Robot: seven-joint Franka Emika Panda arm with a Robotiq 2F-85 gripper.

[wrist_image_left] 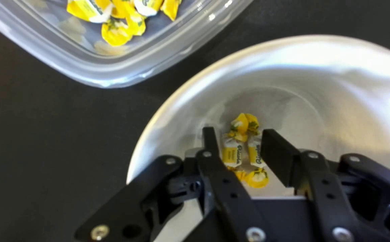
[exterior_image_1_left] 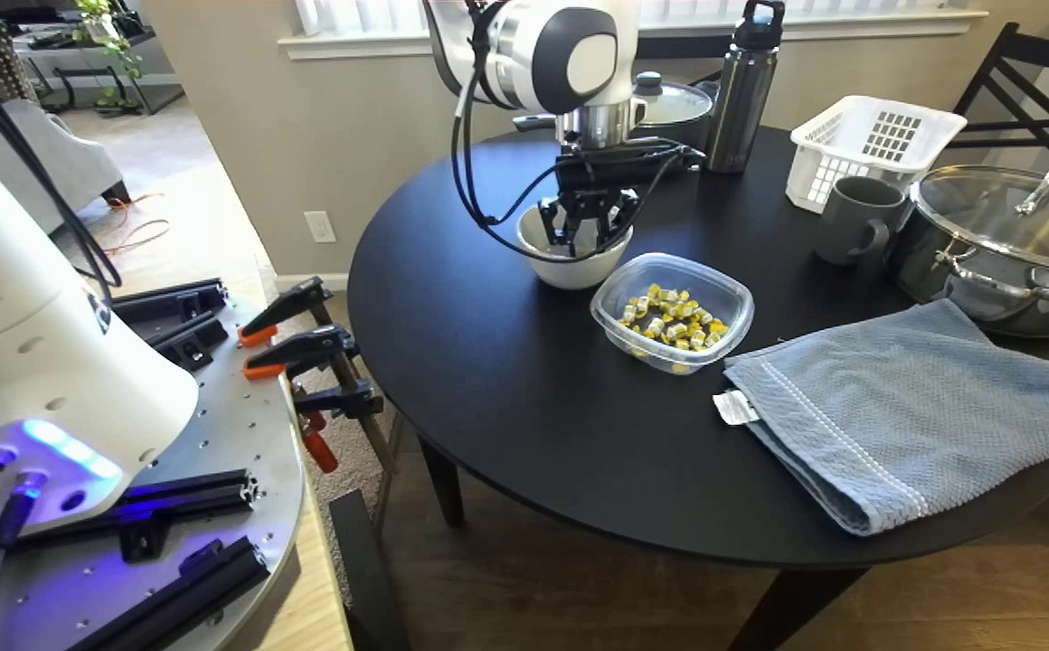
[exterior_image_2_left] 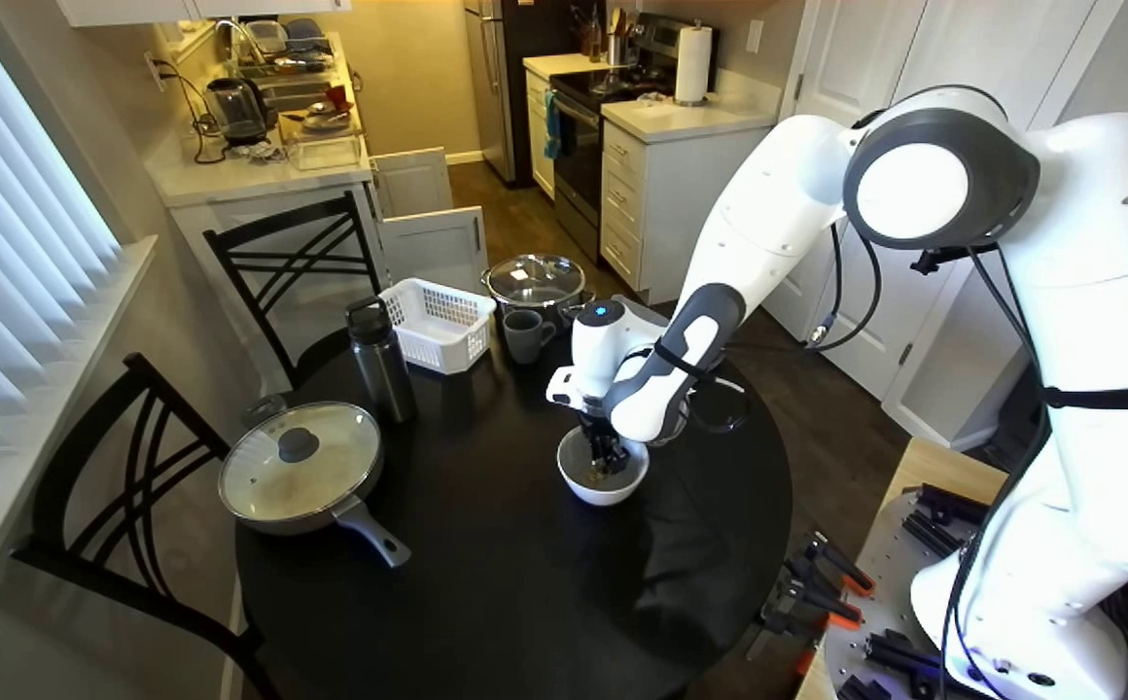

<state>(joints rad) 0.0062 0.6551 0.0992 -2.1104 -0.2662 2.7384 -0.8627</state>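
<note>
My gripper (wrist_image_left: 239, 132) reaches down into a white bowl (wrist_image_left: 333, 57) and its two black fingers are apart. Two yellow-and-white wrapped candies lie side by side on the bowl's bottom, seen between the fingers: a left candy (wrist_image_left: 232, 155) and a right candy (wrist_image_left: 256, 153). The right finger overlaps the right candy's edge in the wrist view; I cannot tell if it touches. In both exterior views the gripper (exterior_image_1_left: 586, 237) (exterior_image_2_left: 608, 455) is inside the bowl (exterior_image_1_left: 570, 273) (exterior_image_2_left: 603, 496). A clear plastic container (wrist_image_left: 104, 75) with several more candies (exterior_image_1_left: 674, 318) stands beside the bowl.
A blue towel (exterior_image_1_left: 922, 407) lies near the container. A lidded pot (exterior_image_1_left: 1004, 282), grey mug (exterior_image_1_left: 853, 221), white basket (exterior_image_1_left: 832, 176) and steel bottle (exterior_image_1_left: 740, 113) stand farther along the round black table (exterior_image_1_left: 524, 425). A lidded pan (exterior_image_2_left: 301, 476) is on the window side.
</note>
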